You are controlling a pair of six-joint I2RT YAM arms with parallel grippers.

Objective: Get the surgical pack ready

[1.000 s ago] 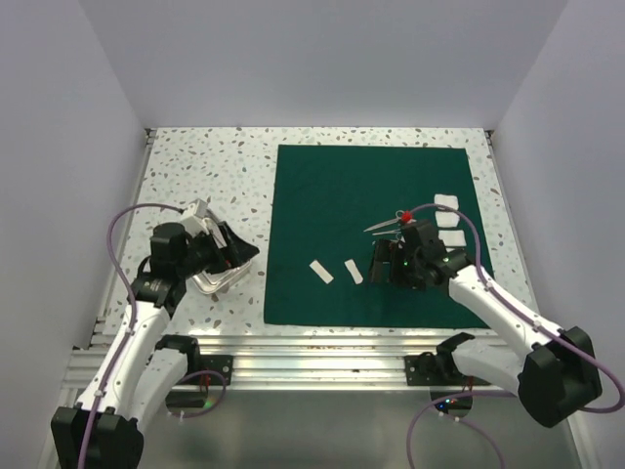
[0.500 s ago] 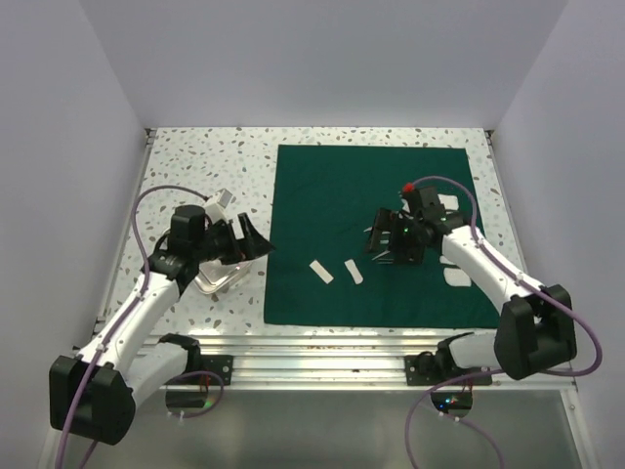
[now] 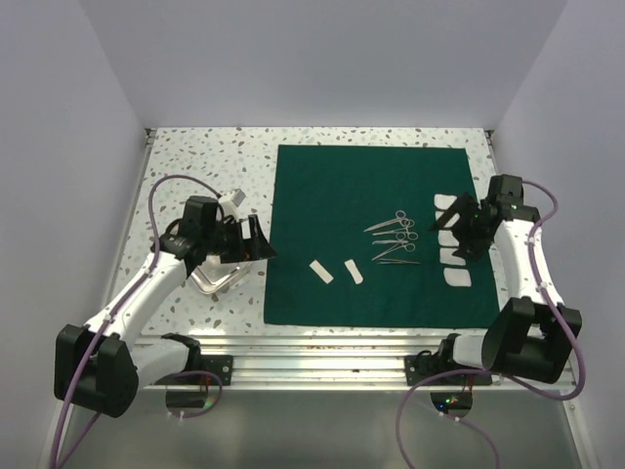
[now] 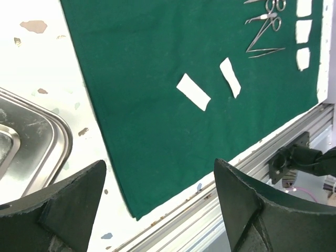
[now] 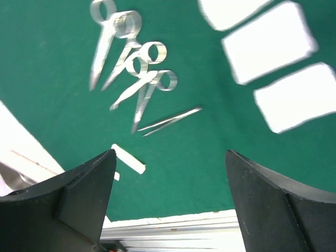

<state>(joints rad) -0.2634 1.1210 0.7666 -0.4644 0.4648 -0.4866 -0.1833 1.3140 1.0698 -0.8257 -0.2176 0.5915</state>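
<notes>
Left fingers (image 4: 63,205) gape beside the steel tray (image 4: 31,136); instruments (image 3: 394,237) lie on drape (image 3: 332,186).

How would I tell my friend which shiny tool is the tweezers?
Find the big dark green cloth on the speckled table. Near its right side lies a bunch of shiny steel tools, just left of the white pads. The tweezers lie closest to the cloth's near edge: thin, straight, with no finger rings.

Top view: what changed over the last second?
The right gripper swung right, off the instruments to above the gauze pads, open and empty. The left gripper shifted right from the tray toward the drape edge, open. Unmoved: drape, tray, white strips.
</notes>
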